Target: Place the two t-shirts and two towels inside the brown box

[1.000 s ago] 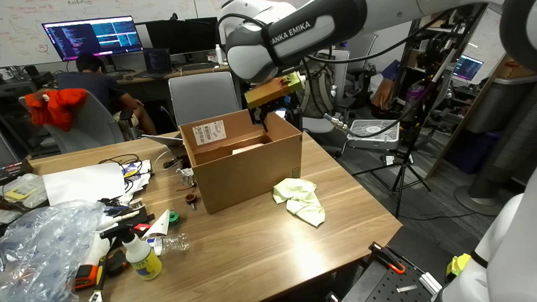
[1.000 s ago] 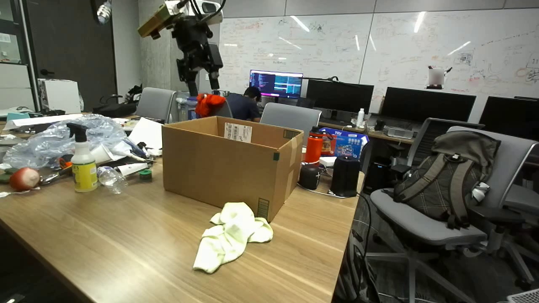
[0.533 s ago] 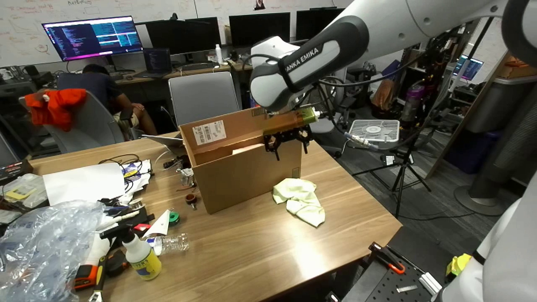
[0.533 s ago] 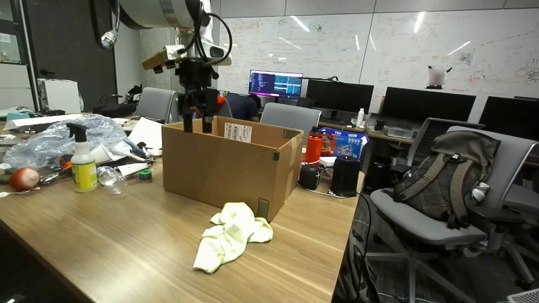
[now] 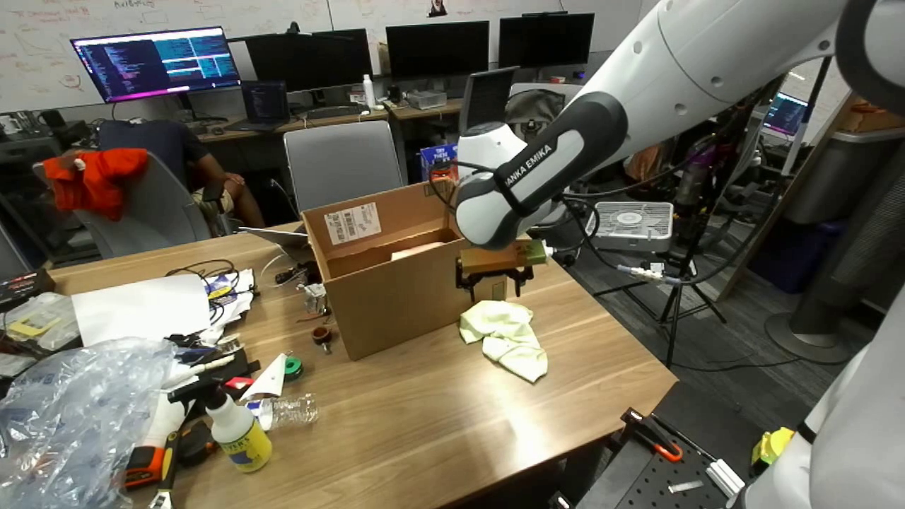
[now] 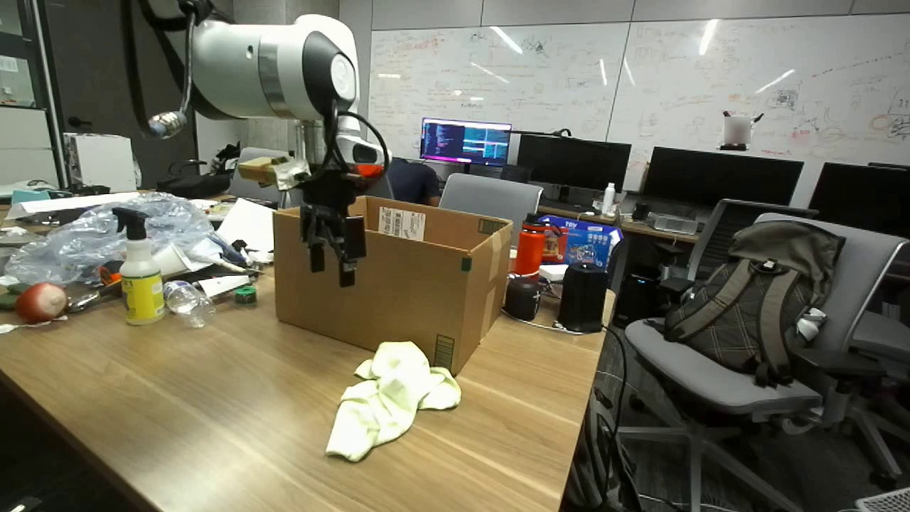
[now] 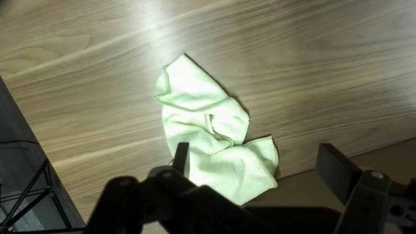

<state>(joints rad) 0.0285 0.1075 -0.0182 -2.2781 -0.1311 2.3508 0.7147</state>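
Note:
A crumpled pale yellow-green towel (image 5: 508,341) lies on the table against the front of the brown box, near one corner. It also shows in an exterior view (image 6: 392,398) and in the wrist view (image 7: 201,130). The open-topped brown box (image 5: 403,304) stands upright; its wall shows in the wrist view (image 7: 305,190). A pale item (image 5: 417,249) shows inside it; I cannot tell what it is. No t-shirts or second towel can be made out. My gripper (image 5: 495,291) is open and empty, above the towel and outside the box. Its fingers stand wide apart in the wrist view (image 7: 256,161).
A spray bottle (image 5: 242,435), a clear plastic bottle (image 5: 293,410) and plastic wrap (image 5: 85,417) lie on the table away from the towel. A black speaker (image 6: 583,299) and an orange bottle (image 6: 530,249) stand beyond the box. The table edge (image 5: 622,339) is near the towel.
My gripper has come out from over the box, across its near wall, and down toward the towel. It stays open. The towel and box have not moved.

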